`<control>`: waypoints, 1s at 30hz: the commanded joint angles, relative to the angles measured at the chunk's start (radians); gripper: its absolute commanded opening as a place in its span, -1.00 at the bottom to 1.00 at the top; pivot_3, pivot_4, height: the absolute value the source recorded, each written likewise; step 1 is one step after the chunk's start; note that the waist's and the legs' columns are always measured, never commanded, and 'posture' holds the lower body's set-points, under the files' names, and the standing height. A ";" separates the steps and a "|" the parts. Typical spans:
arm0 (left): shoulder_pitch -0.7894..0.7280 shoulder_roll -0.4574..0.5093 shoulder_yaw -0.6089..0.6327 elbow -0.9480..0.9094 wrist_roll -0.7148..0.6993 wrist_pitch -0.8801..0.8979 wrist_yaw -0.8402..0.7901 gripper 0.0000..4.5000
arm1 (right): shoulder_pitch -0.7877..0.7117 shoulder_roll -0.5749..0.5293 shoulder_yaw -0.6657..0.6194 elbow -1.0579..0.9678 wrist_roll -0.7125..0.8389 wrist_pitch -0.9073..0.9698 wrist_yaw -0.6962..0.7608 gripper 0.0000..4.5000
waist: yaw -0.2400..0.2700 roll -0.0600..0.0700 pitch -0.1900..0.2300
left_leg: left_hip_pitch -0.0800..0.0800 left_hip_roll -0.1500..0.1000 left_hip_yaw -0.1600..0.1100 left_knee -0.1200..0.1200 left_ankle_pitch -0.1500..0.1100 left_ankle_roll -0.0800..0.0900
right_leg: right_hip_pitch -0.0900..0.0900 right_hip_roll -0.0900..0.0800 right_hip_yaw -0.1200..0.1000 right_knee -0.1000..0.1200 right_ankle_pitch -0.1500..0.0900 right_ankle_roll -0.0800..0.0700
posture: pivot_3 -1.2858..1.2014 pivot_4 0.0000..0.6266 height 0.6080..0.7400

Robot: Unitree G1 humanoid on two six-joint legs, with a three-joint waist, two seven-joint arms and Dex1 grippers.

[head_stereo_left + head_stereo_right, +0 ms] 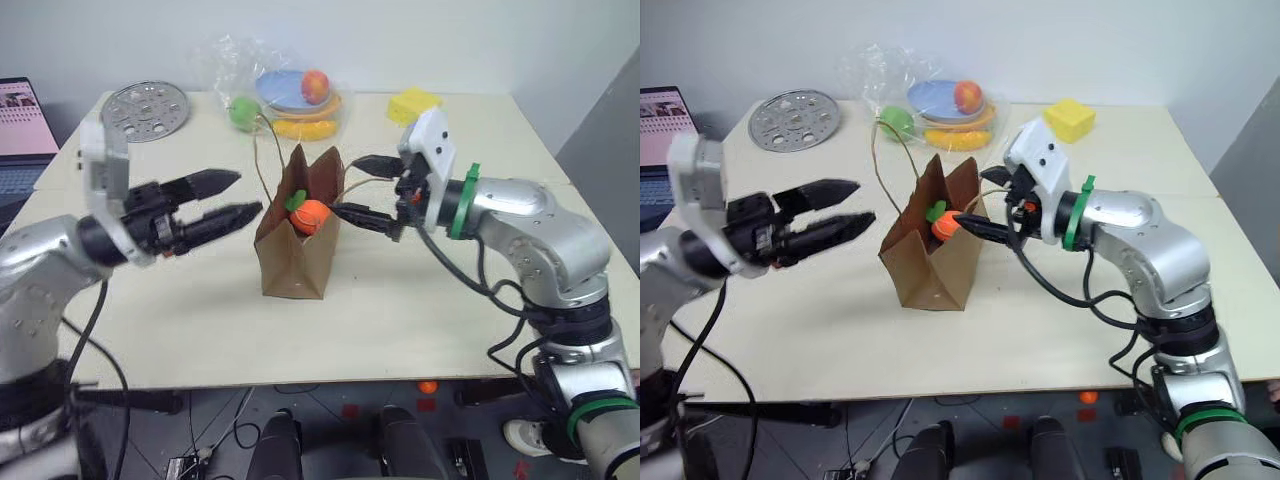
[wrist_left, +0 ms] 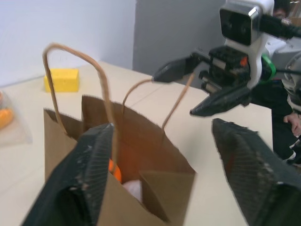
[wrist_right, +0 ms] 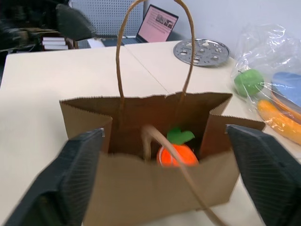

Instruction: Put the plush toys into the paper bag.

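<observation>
The brown paper bag (image 1: 297, 255) stands upright and open in the middle of the table, its two loop handles (image 1: 262, 150) sticking up. Inside it lies the orange plush toy (image 1: 311, 215) with its green tip showing above the rim. In the left wrist view a white soft shape (image 2: 134, 188) lies next to it at the bottom of the bag. My left gripper (image 1: 248, 193) hovers open just to the left of the bag, holding nothing. To the right of the bag my right gripper (image 1: 345, 186) is open at the rim, with one of the bag's handles between its fingers.
A clear plastic bag of fruit on a blue plate (image 1: 290, 95) sits at the back. Behind my right gripper there is a yellow wedge block (image 1: 413, 103). A perforated metal disc (image 1: 146, 110) lies at the back left and a laptop (image 1: 20, 125) at the far left.
</observation>
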 commanded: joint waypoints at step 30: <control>0.409 -0.521 -0.535 -0.174 0.706 -0.651 0.532 0.99 | -0.044 -0.226 -0.114 -0.156 0.277 0.173 0.152 1.00 | 0.047 -0.002 -0.002 | 0.000 0.000 0.010 0.005 0.000 0.000 | 0.000 -0.001 0.006 -0.007 -0.004 -0.007 | 0.03 -0.52 1.00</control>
